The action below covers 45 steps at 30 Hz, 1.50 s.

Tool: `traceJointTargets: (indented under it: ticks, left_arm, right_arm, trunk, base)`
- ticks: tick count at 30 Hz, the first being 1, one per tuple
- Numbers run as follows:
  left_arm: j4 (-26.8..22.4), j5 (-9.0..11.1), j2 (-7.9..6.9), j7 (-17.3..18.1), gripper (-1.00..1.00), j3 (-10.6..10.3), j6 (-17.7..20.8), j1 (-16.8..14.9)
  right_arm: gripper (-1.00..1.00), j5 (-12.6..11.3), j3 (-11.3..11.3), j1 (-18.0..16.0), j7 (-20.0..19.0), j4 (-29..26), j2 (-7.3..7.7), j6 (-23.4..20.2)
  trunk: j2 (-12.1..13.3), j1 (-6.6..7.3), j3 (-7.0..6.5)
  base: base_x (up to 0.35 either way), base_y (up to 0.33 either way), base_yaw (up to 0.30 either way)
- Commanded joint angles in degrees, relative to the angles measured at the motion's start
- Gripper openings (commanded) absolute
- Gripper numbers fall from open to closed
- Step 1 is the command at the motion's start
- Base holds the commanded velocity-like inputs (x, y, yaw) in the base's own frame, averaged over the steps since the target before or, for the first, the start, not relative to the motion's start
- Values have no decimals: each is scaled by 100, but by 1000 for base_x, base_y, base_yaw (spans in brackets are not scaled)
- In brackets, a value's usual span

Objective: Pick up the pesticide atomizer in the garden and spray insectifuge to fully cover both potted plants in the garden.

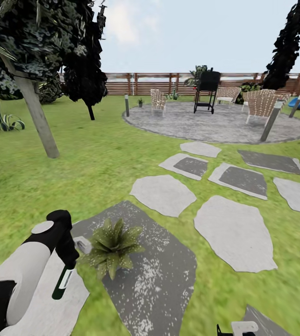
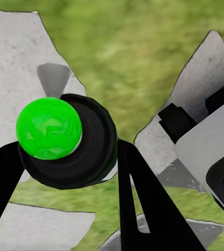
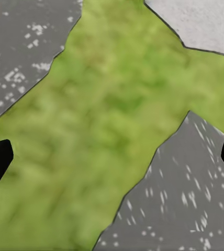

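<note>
The pesticide atomizer hangs upright at near left, dark body with a pale label, held in the left gripper. Just right of it, one potted plant, a spiky green rosette, sits on a dark stepping stone.

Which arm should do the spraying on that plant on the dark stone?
Left. Its gripper holds the pesticide atomizer right beside the potted plant; the right gripper sits empty, farther off.
</note>
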<state>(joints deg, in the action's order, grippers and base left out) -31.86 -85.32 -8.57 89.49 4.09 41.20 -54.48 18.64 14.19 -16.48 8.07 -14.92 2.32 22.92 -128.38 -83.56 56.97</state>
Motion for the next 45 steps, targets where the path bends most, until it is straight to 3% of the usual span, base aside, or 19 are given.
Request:
traceJointTargets:
  ticks: [1, 13, 25, 41, 45]
  left_arm:
    - [-4, -61, 32, 51, -100, 23, 63, -1]
    - [4, -58, 92, 51, -100, 22, 63, -1]
    - [5, -62, 75, 51, -100, -92, 63, 3]
    - [44, -52, 100, 51, -100, -98, 55, 8]
    - [68, -54, 94, 51, -100, -402, 64, 15]
  right_arm:
    - [100, 61, 31, -5, 19, 7, -3, 19]
    - [100, 61, 31, -5, 19, 7, 5, 19]
    - [100, 61, 31, -5, 19, 7, 5, 19]
    - [100, 61, 31, -5, 19, 16, 5, 20]
    - [100, 61, 31, -5, 19, 16, 5, 19]
  trunk:
    - [-2, 1, 5]
    - [-2, 1, 5]
    - [-2, 1, 5]
    - [-2, 1, 5]
    - [-2, 1, 5]
  base:
    - [119, -5, 268]
    - [258, -163, 10]
    - [14, -164, 213]
    - [146, -108, 14]
    - [182, -202, 153]
